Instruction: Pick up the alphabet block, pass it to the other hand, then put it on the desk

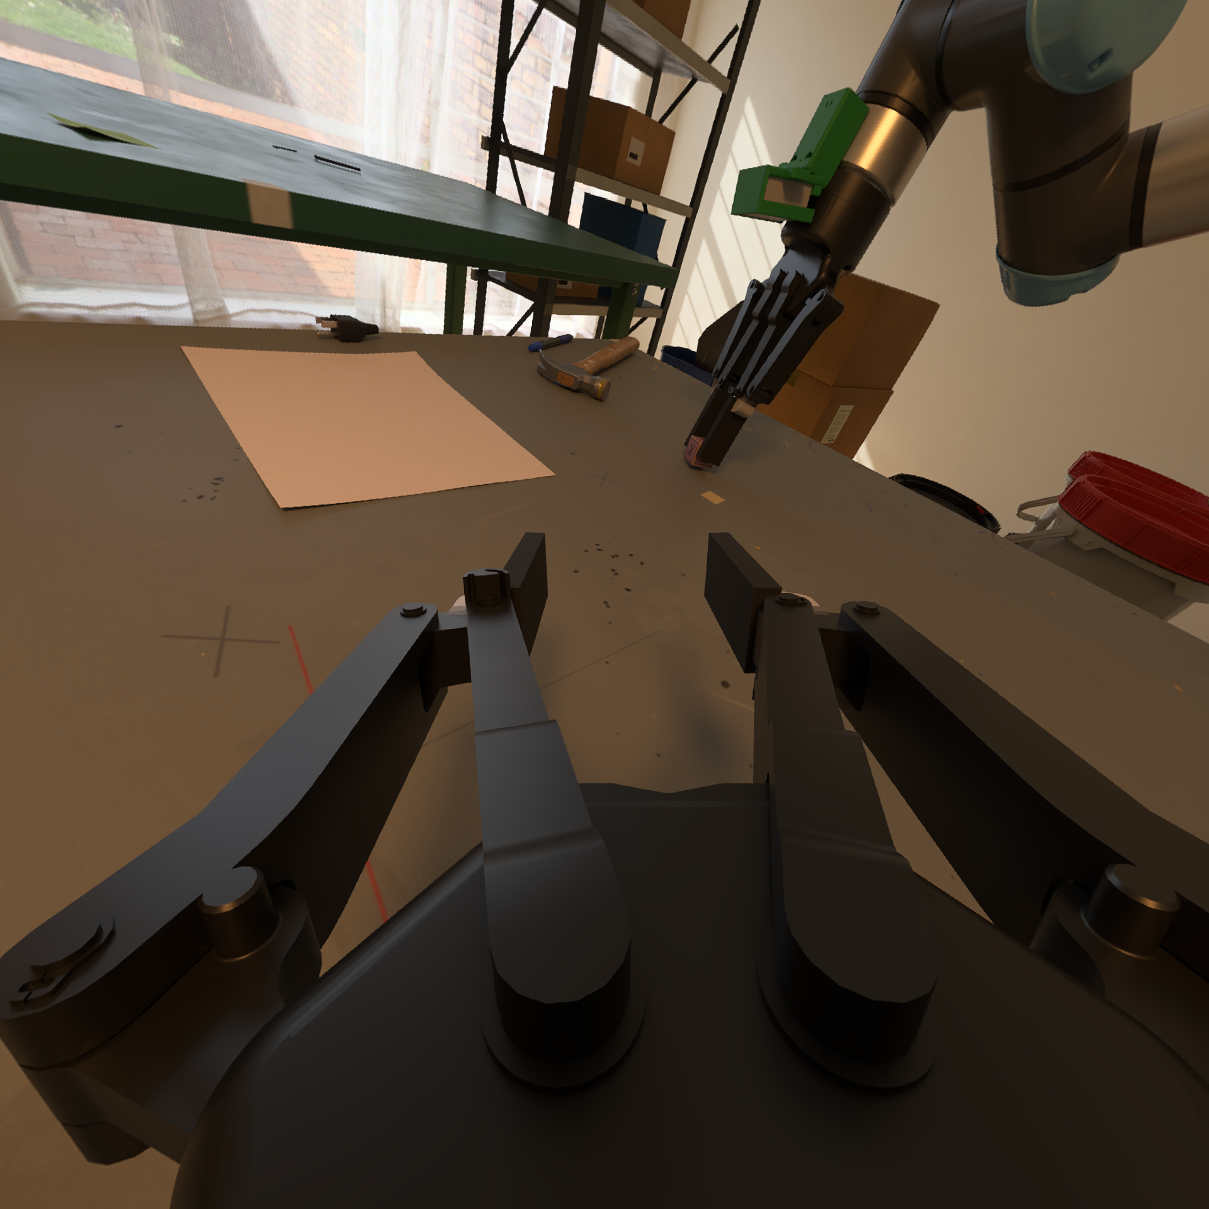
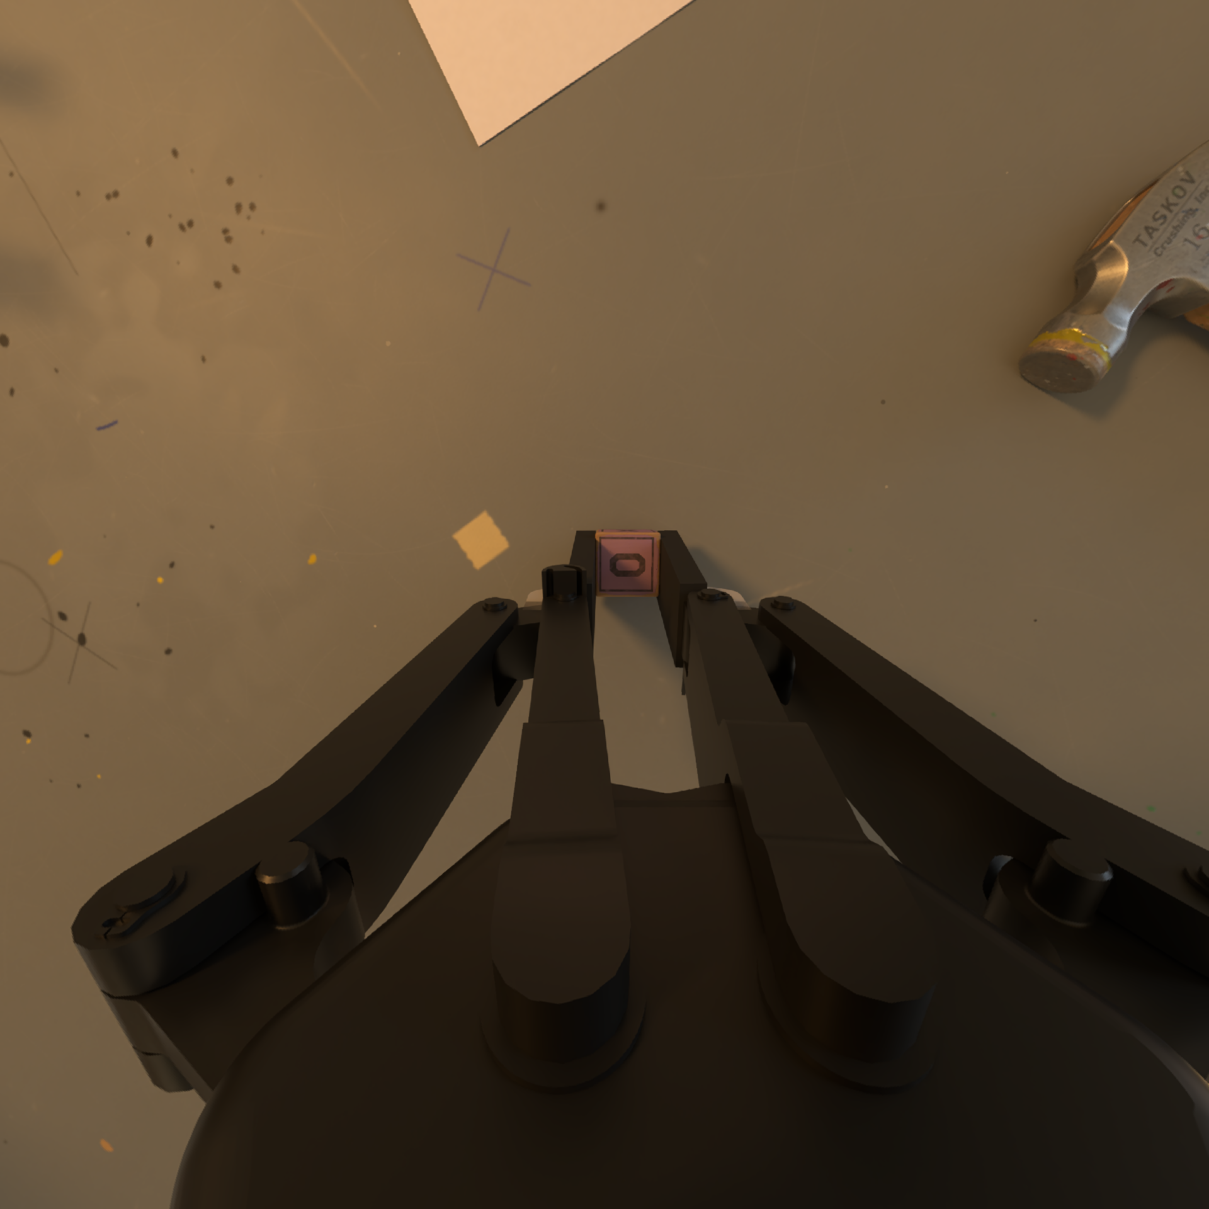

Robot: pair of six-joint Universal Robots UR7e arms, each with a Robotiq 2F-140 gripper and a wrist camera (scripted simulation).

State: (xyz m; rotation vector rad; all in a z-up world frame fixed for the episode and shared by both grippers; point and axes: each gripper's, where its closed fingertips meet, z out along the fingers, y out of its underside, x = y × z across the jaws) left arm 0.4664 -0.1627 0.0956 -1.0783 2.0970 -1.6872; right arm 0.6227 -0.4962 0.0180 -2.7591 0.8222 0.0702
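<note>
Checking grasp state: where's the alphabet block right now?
Between the right gripper fingertips, the alphabet block sits at desk level, right of a small tan scrap and down-left of the hammer.

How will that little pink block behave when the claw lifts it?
The alphabet block looks rigid and flat-sided, so the right gripper should hold it squarely. Being a cube, it probably won't roll. It seems small, likely light.

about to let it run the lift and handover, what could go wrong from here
1. The alphabet block sits only at the very tips of the right gripper, so it may slip or twist when lifted.
2. The hammer lies close by on the desk; a wide swing could clip it.
3. The left gripper is open but far off, so the handover needs careful alignment.
</note>
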